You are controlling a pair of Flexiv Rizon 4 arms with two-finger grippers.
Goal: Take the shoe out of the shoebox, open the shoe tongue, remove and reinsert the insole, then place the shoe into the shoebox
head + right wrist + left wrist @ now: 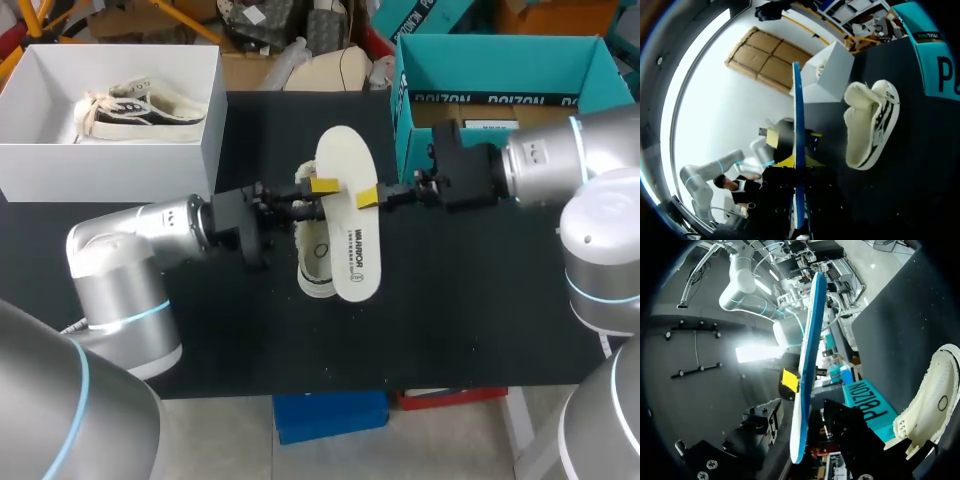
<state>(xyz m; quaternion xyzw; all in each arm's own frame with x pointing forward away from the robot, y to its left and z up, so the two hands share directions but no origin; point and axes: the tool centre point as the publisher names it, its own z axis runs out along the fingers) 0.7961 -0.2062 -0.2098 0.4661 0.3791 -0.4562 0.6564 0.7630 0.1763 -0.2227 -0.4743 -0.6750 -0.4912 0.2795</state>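
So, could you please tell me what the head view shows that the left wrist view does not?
Only the head view shows the white shoebox with a second shoe inside, and the white top face of the insole. Only the left wrist view shows the insole's blue underside, seen edge-on. Both show the insole, the shoe on the table and the teal box.

Two shoes [312, 265] (one boxed), one insole [352, 222], two open boxes [100, 165]
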